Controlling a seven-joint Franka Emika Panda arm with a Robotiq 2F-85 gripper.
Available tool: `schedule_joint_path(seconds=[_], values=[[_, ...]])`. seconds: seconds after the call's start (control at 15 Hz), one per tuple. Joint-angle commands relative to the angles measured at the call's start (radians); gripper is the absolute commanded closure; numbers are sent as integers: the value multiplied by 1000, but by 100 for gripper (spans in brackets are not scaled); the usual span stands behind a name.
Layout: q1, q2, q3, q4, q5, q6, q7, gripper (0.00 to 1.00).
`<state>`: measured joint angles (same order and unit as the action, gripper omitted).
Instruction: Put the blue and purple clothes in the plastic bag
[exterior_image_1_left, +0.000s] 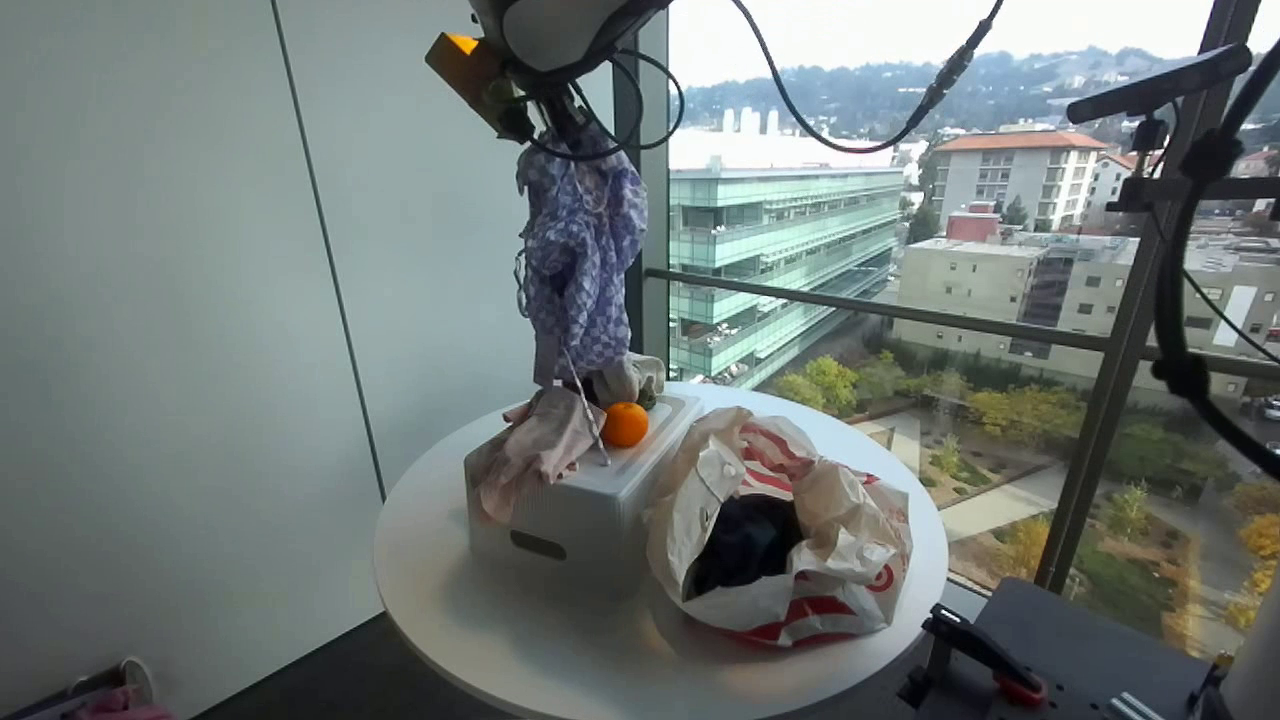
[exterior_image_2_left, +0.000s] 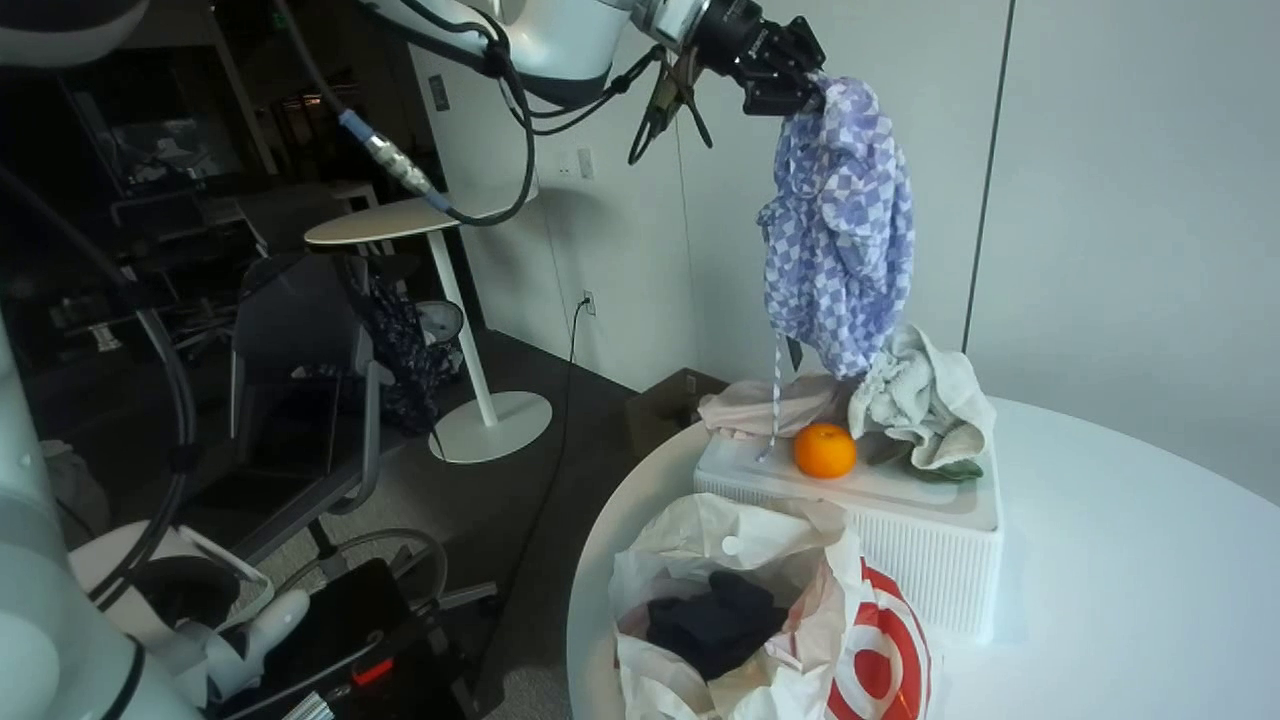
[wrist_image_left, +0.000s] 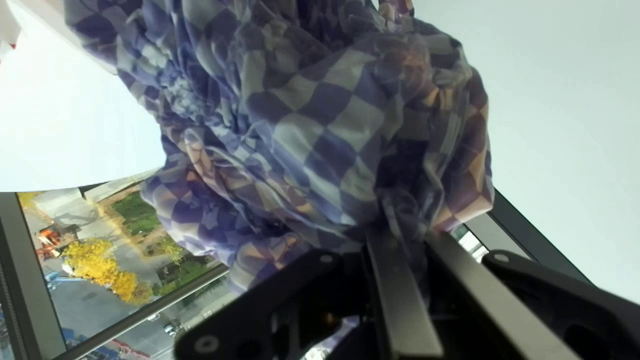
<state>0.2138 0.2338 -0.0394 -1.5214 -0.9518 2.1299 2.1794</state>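
Plainly, we have the gripper (wrist_image_left: 406, 245) up high with its fingers (wrist_image_left: 400, 300) clamped on the gathered top of the purple-and-white checked cloth garment (exterior_image_2_left: 845, 230). It hangs straight below them, long axis near upright, above the ribbed white plastic box (exterior_image_2_left: 930, 570). What the coming move turns on, we judge, is the sideways gap: the white plastic bag with red markings (exterior_image_1_left: 845, 545) stands beside that box on the round white table (exterior_image_1_left: 440, 580), well below the fingers and back toward the arm's white base (exterior_image_2_left: 50, 620). Its mouth gapes upward around a dark navy cloth (exterior_image_1_left: 750, 540), which we take for the blue piece. We would carry across first, then lower, because the garment's dangling drawstring (exterior_image_2_left: 777, 390) ends near the round orange fruit (exterior_image_2_left: 825, 452) and could snag.
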Motion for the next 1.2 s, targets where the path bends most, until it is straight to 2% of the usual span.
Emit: schedule_joint_path(seconds=[0.0,0.27,0.67,0.87,1.13], values=[[-21,-79,21,-15,-21,-60,31,97],[-37,-155,42,-30,4,-154,-5,97],[-57,-273,74,-80,-12,-360,18,97],[-80,-340,82,-140,4,-433,1,97],[-117,-418,72,-261,71,-468,-63,97]])
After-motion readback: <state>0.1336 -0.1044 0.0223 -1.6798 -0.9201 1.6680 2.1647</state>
